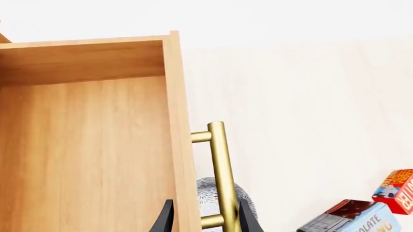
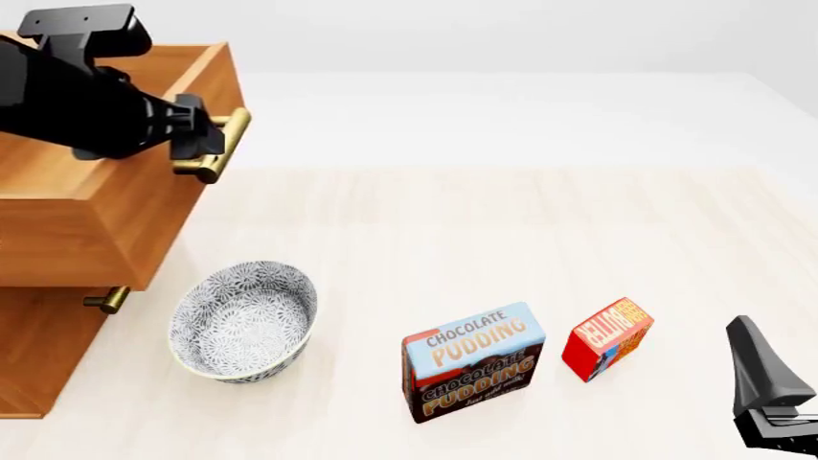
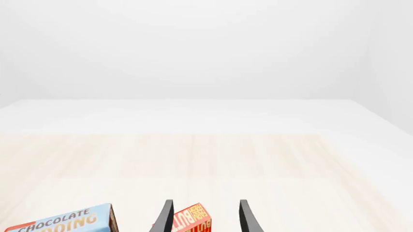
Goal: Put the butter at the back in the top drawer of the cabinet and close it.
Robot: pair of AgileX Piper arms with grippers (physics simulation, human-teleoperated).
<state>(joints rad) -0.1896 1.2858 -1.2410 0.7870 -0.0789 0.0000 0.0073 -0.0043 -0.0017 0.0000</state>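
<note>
Currently the small red butter box [image 2: 608, 338] stands upright on the pale worktop [image 2: 511, 230], just ahead-left of the right gripper [image 3: 204, 217], jaws apart. Left gripper [image 1: 205, 217] jaws straddle the pulled-out top drawer's [image 1: 84, 145] brass bar handle [image 1: 221, 174]; contact cannot be told.

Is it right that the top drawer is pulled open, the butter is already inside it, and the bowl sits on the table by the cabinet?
Not quite. The top drawer is pulled open and the bowl sits by the cabinet, but the butter is not inside. The front view shows it on the table beside the pudding box, and the left wrist view shows only bare wood in the drawer.
</note>
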